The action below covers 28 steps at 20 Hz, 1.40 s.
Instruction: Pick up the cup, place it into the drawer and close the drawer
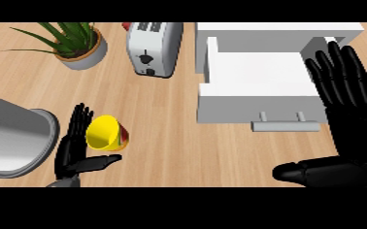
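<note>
Near the counter's front-left part, the yellow cup (105,133) is seen standing upright, its bright inside turned up and a reddish band showing on its lower right side. It is not yet held by the open left hand (74,148), whose straight fingers (79,121) are just to its left while the thumb (99,163) is stretched out just below it; the fingers are extended, not curled around the cup. A round metal pot (25,138) is cut off by the counter's left edge, just beside that hand. Toward the back-left corner a potted plant (75,43) is placed, and a toaster (153,48) is set near the middle of the back edge. Along the right half of the counter the white drawer (254,85) is pulled open, its grey handle (285,124) facing the front edge. Over the drawer's right side the right hand (344,111) is held released, fingers straight and spread.
</note>
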Tool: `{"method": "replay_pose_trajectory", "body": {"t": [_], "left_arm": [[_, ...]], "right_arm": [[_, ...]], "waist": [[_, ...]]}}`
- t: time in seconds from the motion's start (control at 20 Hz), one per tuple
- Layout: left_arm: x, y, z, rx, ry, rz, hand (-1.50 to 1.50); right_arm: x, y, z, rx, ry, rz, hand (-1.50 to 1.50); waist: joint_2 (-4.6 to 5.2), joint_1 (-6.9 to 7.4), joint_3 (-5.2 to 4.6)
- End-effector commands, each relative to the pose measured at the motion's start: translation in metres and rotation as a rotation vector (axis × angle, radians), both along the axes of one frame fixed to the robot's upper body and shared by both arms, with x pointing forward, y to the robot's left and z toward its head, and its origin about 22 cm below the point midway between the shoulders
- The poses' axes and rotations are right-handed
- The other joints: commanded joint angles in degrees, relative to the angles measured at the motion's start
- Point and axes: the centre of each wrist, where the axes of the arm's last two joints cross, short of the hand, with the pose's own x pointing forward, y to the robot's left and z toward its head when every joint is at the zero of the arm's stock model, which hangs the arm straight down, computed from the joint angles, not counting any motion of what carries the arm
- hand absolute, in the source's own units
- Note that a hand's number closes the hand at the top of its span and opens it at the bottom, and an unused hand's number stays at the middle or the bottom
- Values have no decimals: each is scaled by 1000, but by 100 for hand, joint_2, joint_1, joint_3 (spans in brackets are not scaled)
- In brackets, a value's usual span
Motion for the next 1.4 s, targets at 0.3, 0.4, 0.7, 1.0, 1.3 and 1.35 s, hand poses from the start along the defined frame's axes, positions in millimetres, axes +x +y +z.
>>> {"method": "replay_pose_trajectory", "body": {"t": [0.3,0.4,0.7,1.0,1.3,1.35], "left_arm": [[-18,-2,-19,-32,-14,-38,-150],[18,7,-17,-32,-11,-49,-150],[25,-13,-21,-67,-2,-53,-150],[28,-6,-30,-153,-33,-76,-150],[26,-11,-33,-233,-48,-140,-150],[9,-18,-44,-256,-50,-172,-150]], "right_arm": [[-8,3,-20,10,-1,-10,-150],[-1,11,-8,11,-15,14,-150],[-18,19,-1,4,-8,6,-150],[-4,6,0,18,-9,-2,-150],[-5,0,4,0,6,-4,-150],[1,-3,-4,22,34,9,-150]], "waist": [[-4,8,2],[3,-13,-1],[1,-17,-1],[5,-21,-2],[2,-15,-1],[4,-5,-1]]}}
